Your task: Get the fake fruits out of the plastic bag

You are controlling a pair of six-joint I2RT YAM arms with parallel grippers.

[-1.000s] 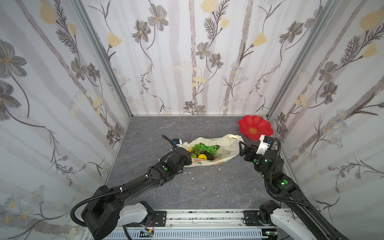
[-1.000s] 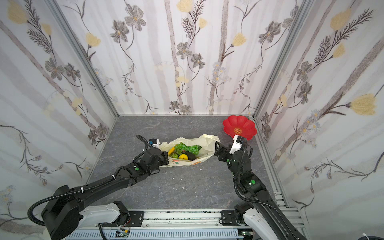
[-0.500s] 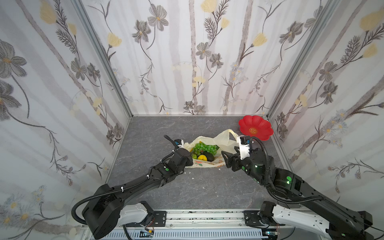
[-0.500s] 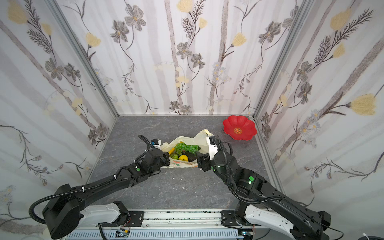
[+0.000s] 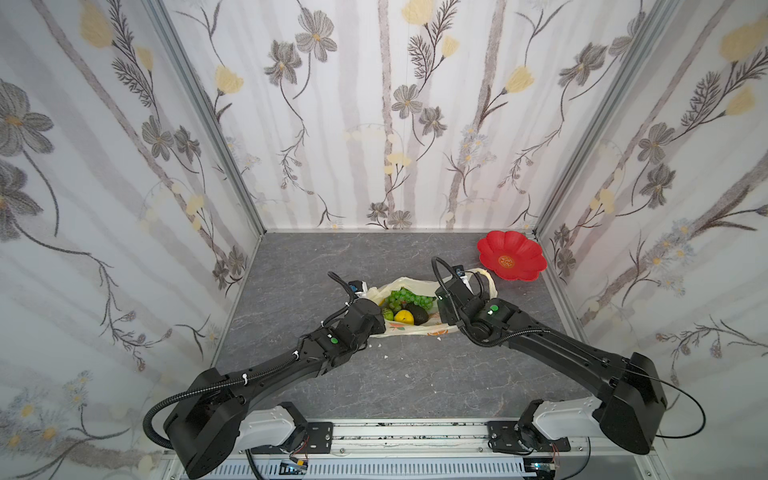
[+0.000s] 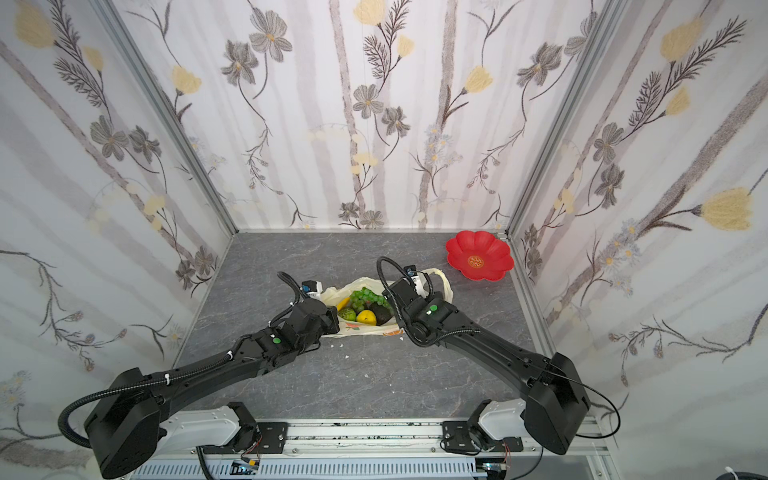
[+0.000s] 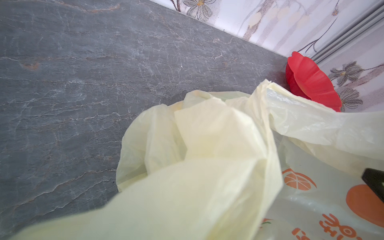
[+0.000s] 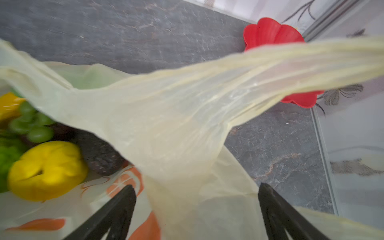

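The plastic bag (image 5: 415, 329) lies mid-table with its mouth open upward in both top views. Inside it the fake fruits show: a green grape bunch (image 5: 405, 296), a yellow fruit (image 8: 45, 170), a dark avocado (image 8: 99, 158) and a bumpy green ball (image 5: 387, 314). My left gripper (image 5: 379, 316) is at the bag's left edge, and in the left wrist view bag film (image 7: 207, 145) hides its jaws; it is shut on that film. At the bag's right side my right gripper (image 8: 196, 188) stands open, its fingers (image 8: 124, 199) wide apart with loose bag film between them.
A red flower-shaped plate (image 5: 511, 255) sits in the back right corner by the walls, also seen as the plate (image 8: 270, 33) in the right wrist view. Small white crumbs (image 5: 386, 356) lie on the grey table in front of the bag. Patterned walls close three sides.
My right arm swung left from the plate side to the bag's right edge, and its jaws now straddle the film. The left arm and the bag's left side stayed put.
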